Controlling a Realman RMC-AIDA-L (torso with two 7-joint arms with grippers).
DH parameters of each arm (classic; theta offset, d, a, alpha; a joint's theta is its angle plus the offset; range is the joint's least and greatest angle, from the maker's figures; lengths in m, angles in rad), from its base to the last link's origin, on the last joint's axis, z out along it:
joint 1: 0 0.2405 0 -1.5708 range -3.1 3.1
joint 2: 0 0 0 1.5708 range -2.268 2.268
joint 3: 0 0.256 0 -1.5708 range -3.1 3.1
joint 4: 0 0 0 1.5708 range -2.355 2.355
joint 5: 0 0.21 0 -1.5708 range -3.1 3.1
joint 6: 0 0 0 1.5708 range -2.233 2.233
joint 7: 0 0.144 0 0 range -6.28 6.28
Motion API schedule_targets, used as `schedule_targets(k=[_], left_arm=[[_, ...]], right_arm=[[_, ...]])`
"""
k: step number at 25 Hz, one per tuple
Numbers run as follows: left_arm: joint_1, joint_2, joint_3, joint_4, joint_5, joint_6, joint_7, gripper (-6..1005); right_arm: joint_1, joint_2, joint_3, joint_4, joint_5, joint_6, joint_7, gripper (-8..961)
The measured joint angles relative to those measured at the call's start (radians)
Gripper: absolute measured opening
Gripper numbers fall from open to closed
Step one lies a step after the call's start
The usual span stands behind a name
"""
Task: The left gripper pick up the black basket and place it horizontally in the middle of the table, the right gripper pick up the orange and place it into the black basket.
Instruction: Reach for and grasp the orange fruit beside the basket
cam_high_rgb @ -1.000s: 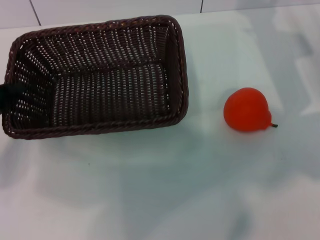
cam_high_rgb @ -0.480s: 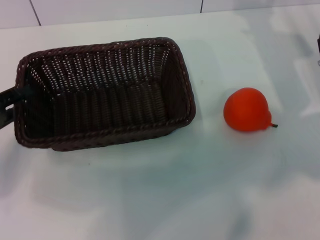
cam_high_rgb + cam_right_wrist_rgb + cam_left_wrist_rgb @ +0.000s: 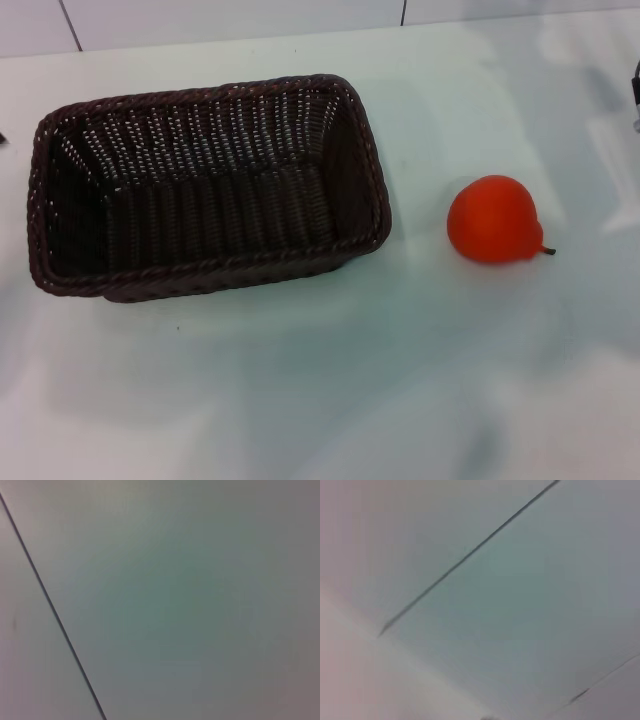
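Note:
The black basket (image 3: pixel 205 185) stands flat on the white table (image 3: pixel 320 380), left of centre, long side across the head view, opening up and empty. The orange (image 3: pixel 494 220) lies on the table to its right, a hand's width from the basket, stem pointing right. Nothing touches either one. Only a dark sliver of the left gripper (image 3: pixel 2 137) shows at the left edge, clear of the basket's rim. A small part of the right gripper (image 3: pixel 636 92) shows at the right edge, above and behind the orange. Both wrist views show only a pale surface with thin dark seams.
A white tiled wall (image 3: pixel 230 18) runs along the table's far edge. Open tabletop lies in front of the basket and the orange.
The basket came down flat and shifted slightly right. The left gripper let go of its left end and withdrew off the left edge. The orange has not moved.

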Motion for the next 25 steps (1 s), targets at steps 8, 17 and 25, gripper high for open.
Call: schedule_targets(k=[8,17,25], left_arm=[[-0.002,-0.002,-0.037,-0.066,-0.249,0.066,0.323,651],[-0.027,-0.007,-0.035,-0.266,-0.524,0.260,0.800,650],[-0.034,-0.005,-0.041,-0.302,-0.548,0.291,0.872,646]], right_arm=[[-0.058,-0.028,-0.251,-0.261,-0.163,0.125,0.308,945],[-0.062,-0.167,-0.310,-0.593,-0.858,0.027,0.872,945],[0.011,-0.198,-0.283,-0.883,-1.395,-0.348,1.164,946]])
